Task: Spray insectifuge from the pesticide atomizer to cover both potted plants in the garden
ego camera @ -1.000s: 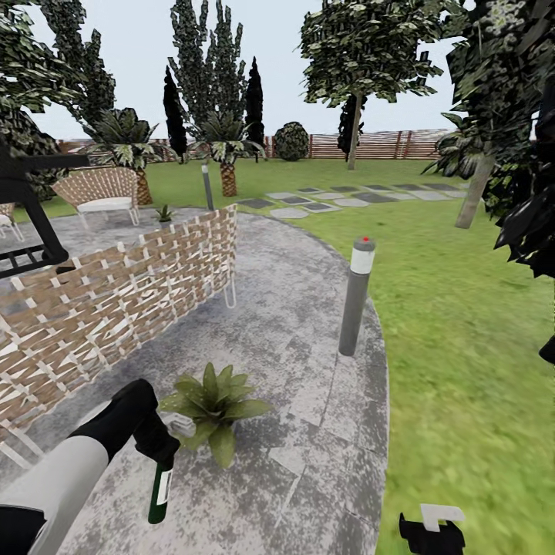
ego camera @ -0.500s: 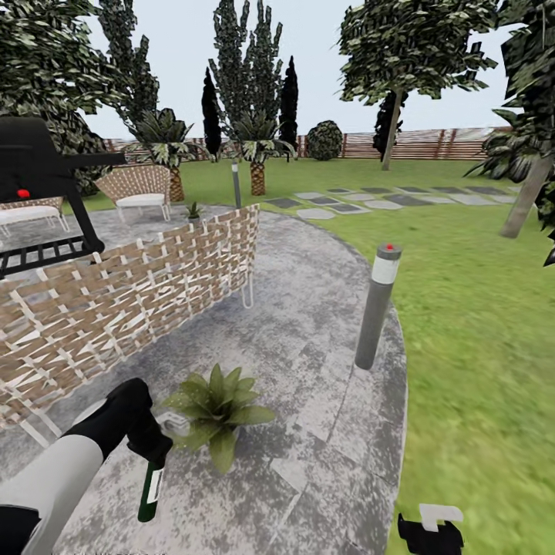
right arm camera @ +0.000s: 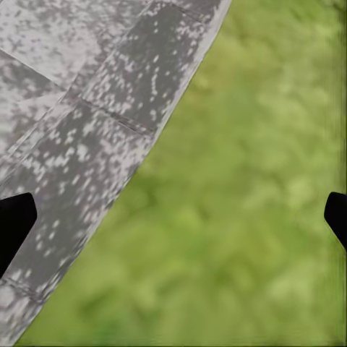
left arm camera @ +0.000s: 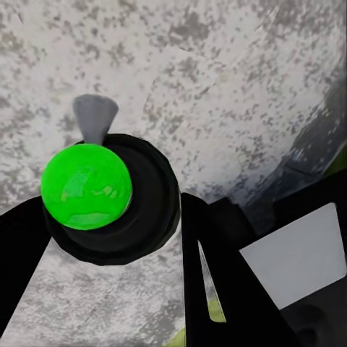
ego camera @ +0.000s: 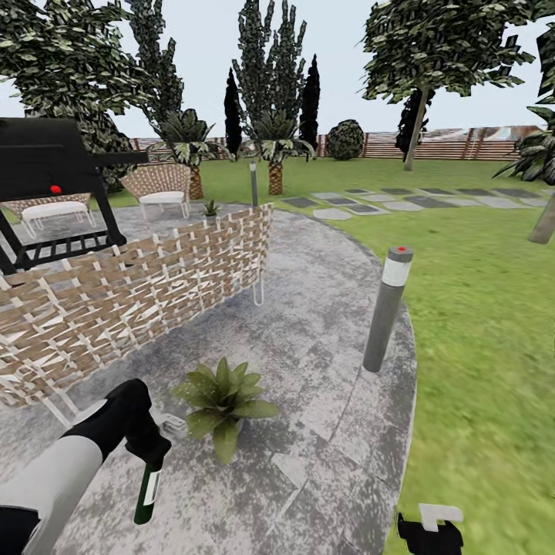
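Observation:
The pesticide atomizer (ego camera: 146,492), a slim dark green bottle with a white label, hangs bottom-down from my left gripper (ego camera: 151,447), which is shut on its neck. Its pale grey trigger head (ego camera: 172,426) points toward the near potted plant (ego camera: 222,397), a low green rosette on the stone patio just right of the gripper. In the left wrist view the atomizer's round green top (left arm camera: 85,186) sits between the black fingers (left arm camera: 213,253). The second potted plant (ego camera: 210,208) stands far back by a wicker chair. My right gripper (ego camera: 430,532) is low at the patio's edge, and it shows open (right arm camera: 175,220) over grass.
A woven wicker sofa back (ego camera: 139,293) runs along the left. A grey bollard light (ego camera: 388,308) stands at the patio rim (ego camera: 401,432). A black grill (ego camera: 46,177), a wicker chair (ego camera: 160,189), stepping stones (ego camera: 385,202), lawn (ego camera: 486,347) and fence lie beyond.
The whole picture has slid to the right, so the camera has turned left and more of the grill shows. The atomizer stays held beside the near plant.

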